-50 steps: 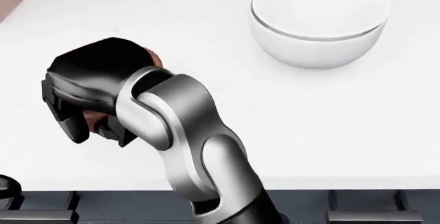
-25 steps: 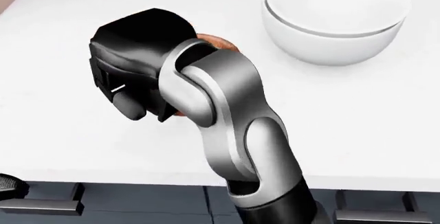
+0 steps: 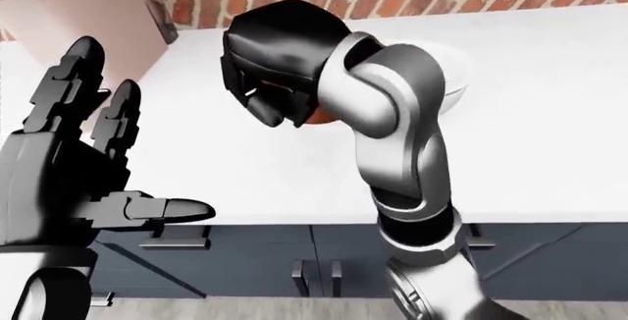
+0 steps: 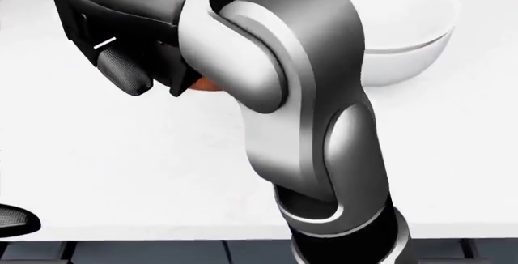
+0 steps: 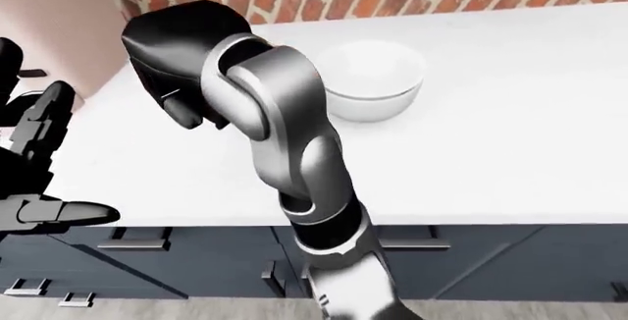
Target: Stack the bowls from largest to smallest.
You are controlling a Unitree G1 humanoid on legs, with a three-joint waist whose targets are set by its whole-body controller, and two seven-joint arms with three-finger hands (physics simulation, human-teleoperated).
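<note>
**Desk:** What does the frame show?

**Photographer:** The robot's right hand (image 3: 280, 77) hangs over the white counter (image 5: 510, 114), fingers curled around a small orange-brown bowl (image 3: 316, 118). Only a sliver of that bowl peeks out under the palm, so how firmly it is held is hard to say, though the fingers do look closed on it.

**Desk:** And what has changed?

**Photographer:** A second ago that hand was low and toward the left of the head view, well apart from the white bowl (image 5: 368, 81). Half a second ago it was higher and nearer. Now the hand and forearm fill the head view, and the white bowl sits just beside the wrist, half hidden behind the arm. The bowl itself barely moved in that view, so the arm did the travelling.

**Desk:** Meaning for the stack?

**Photographer:** By my reading, the small bowl is lifted and on its way to the large one, but not yet over its opening. Nesting remains undone.

**Desk:** The other hand?

**Photographer:** The left hand (image 3: 68, 180) is raised at the left of the left-eye view, fingers spread, holding nothing.
</note>
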